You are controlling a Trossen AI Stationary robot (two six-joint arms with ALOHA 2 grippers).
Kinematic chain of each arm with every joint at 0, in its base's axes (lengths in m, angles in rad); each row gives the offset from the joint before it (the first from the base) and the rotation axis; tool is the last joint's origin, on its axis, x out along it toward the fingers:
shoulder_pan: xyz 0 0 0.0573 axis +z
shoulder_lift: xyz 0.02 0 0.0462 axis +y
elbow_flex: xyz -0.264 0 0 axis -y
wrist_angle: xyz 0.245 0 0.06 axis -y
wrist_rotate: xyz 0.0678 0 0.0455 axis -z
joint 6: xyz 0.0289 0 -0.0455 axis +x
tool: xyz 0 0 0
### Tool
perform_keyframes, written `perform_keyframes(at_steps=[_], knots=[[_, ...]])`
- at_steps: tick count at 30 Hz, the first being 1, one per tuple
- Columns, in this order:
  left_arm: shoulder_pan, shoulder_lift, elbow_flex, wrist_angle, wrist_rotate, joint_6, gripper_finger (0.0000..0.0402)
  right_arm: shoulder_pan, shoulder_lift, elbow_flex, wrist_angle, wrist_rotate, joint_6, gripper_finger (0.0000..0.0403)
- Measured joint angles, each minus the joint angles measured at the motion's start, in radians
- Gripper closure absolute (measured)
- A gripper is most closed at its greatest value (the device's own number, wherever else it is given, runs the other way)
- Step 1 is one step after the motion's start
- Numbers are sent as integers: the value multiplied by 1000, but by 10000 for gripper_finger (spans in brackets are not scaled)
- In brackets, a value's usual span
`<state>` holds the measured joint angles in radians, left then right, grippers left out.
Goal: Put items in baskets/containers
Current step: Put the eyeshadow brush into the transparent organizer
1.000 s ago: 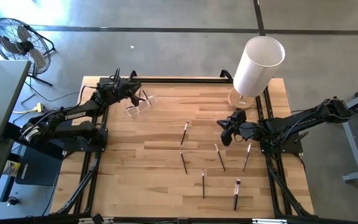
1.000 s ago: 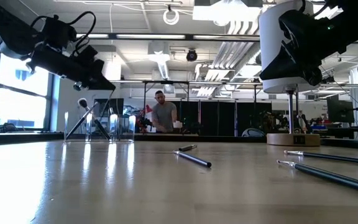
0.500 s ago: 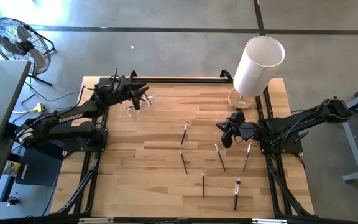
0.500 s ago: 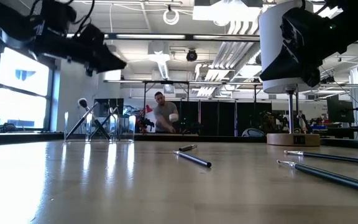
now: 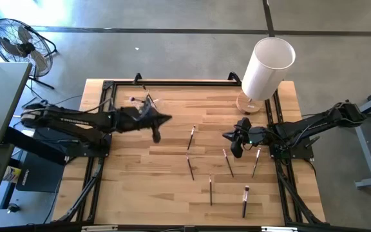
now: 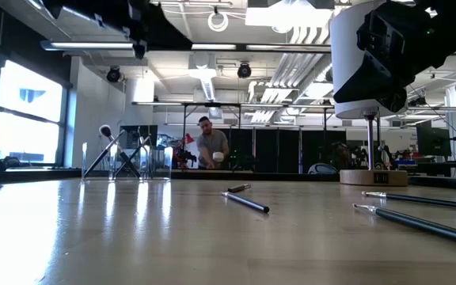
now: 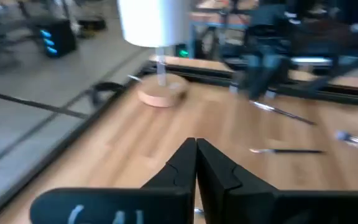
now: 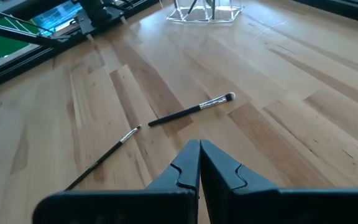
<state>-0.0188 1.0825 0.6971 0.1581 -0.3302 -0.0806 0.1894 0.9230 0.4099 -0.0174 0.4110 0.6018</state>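
- Your left gripper (image 5: 158,135): fingers pressed together, empty, with the clear holder (image 5: 145,103) behind it, brushes (image 5: 192,136) ahead.
- Your right gripper (image 5: 232,147): pressed together, empty, hovering above a brush (image 8: 194,109).

1. The clear plastic holder (image 5: 148,103) stood upright near the table's far left corner, with several dark-handled brushes (image 6: 108,147) leaning crossed inside it.
2. Six thin makeup brushes (image 5: 191,136) lay scattered, apart, over the table's right-centre.
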Motion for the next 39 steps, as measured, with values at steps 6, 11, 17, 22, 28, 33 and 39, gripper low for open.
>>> perform_keyframes(at_steps=[6, 11, 17, 22, 28, 33, 39], knots=[[-125, 134, 74, -171, -17, -228, 400, 0, 0, 0, 1, -34, -6, 401], [-194, 168, 77, -369, 53, -479, 400, 2, 21, 34, -28, -115, 22, 402], [-307, 173, 76, -641, 58, -609, 401, -7, 185, 216, -237, -113, 66, 402], [-408, 162, 75, -768, 58, -654, 401, -26, 393, 427, -558, -177, 233, 402], [-503, 149, 75, -876, 58, -717, 401, -34, 618, 608, -854, -273, 373, 391], [-580, 145, 75, -954, 59, -756, 401, -34, 718, 630, -845, -343, 421, 354], [-655, 112, 75, -974, 50, -781, 401, -52, 750, 596, -825, -331, 449, 310]])
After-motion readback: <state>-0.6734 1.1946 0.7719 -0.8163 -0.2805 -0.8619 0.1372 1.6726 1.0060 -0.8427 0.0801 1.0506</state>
